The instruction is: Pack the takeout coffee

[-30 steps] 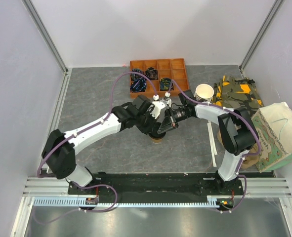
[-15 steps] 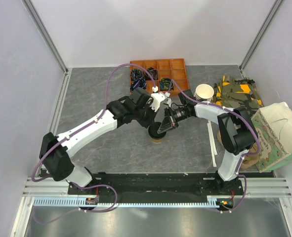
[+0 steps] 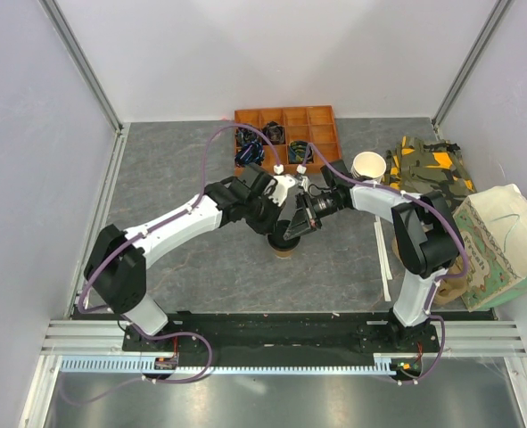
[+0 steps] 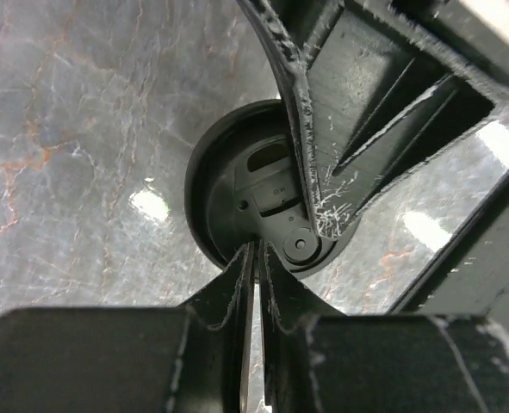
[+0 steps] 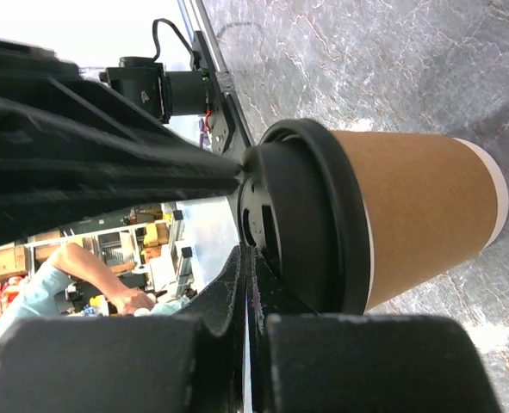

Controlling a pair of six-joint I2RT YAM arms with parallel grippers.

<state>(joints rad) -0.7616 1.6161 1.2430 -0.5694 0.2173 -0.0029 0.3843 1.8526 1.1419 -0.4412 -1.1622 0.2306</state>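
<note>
Now right jaws, closed, and left jaws, nearly closed, both empty, touch the lidded takeout coffee (image 5: 409, 224)

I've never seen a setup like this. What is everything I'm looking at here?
takeout coffee: one, tan-brown with a black lid, mid-table between both grippers
compartment tray: one, orange-brown, far edge, dark items in some sections
lidless paper cup: one seen from above, cream, right of the tray
cloth: one, green-and-orange camouflage, far right
paper bag: one, pale green and tan, right edge
thin sticks: apparently two, white, left of the paper bag
table: one, grey marbled
left gripper: one, black, shut, tips at the lid's rim
right gripper: one, black, shut, tips on the lid
</note>
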